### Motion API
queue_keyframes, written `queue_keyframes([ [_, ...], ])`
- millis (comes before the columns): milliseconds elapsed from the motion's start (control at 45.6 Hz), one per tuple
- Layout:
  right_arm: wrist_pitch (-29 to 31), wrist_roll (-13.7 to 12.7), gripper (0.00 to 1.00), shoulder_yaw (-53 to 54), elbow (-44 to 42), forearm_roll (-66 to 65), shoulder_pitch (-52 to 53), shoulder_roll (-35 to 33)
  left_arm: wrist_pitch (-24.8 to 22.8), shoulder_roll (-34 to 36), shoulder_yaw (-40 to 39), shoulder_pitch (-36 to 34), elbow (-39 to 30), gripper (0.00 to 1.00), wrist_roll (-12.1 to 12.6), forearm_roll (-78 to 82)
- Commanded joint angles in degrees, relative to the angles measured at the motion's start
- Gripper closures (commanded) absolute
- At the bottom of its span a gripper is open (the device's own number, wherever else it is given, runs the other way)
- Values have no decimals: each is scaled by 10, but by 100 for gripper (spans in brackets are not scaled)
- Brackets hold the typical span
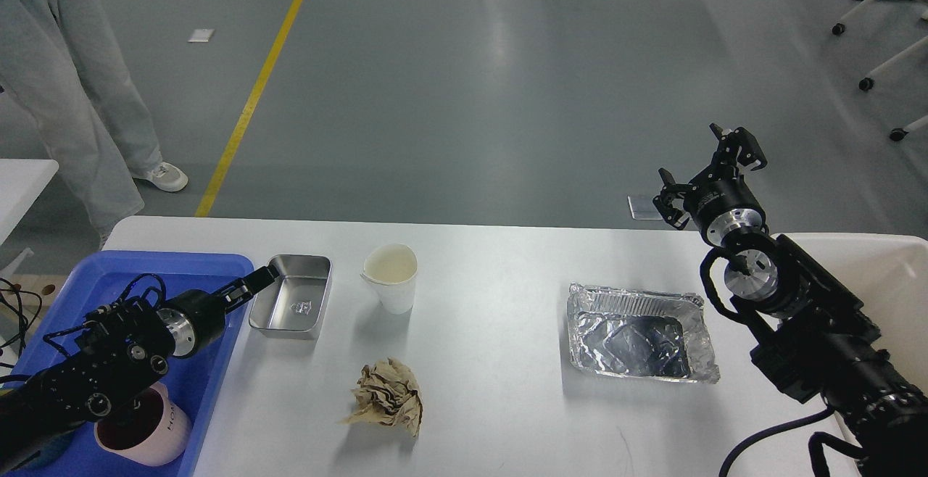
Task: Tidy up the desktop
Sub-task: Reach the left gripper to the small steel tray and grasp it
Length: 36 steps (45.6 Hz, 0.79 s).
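The white desktop (493,317) carries a steel tray (291,306), a white paper cup (391,278), a crumpled brown paper ball (386,396) and a crinkled foil tray (638,333). My left gripper (257,283) reaches over the blue tray (210,368), its tip at the steel tray's left rim. Its fingers look like one dark wedge, and whether it touches or grips the rim is unclear. My right gripper (707,172) is open and empty, raised above the desktop's far right edge, behind the foil tray.
A pink mug (141,430) stands in the blue tray, partly behind my left arm. A white bin (884,274) sits at the right edge behind my right arm. A person (65,100) stands on the floor at far left.
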Motion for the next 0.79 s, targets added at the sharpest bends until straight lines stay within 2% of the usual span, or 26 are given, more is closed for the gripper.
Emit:
queue_keyframes([
  [0,0,0,0,0,0,0,1,0,0,-2,0,-2,0,29,-1,1],
  [263,-1,0,0,0,0,-4,1,-1,-1,-1,1,-2,0,33,-2,2],
  [592,-2,0,0,-1,-1,-4,1,-1,0,-2,40,-3,13,37,-1,1],
  [658,-2,0,0,-1,-1,-4,1,-1,0,-2,41,-4,13,40,-1,1],
  [768,-2,0,0,-1,-2,-10,1,-1,0,0,50,-7,14,53,-2,2],
])
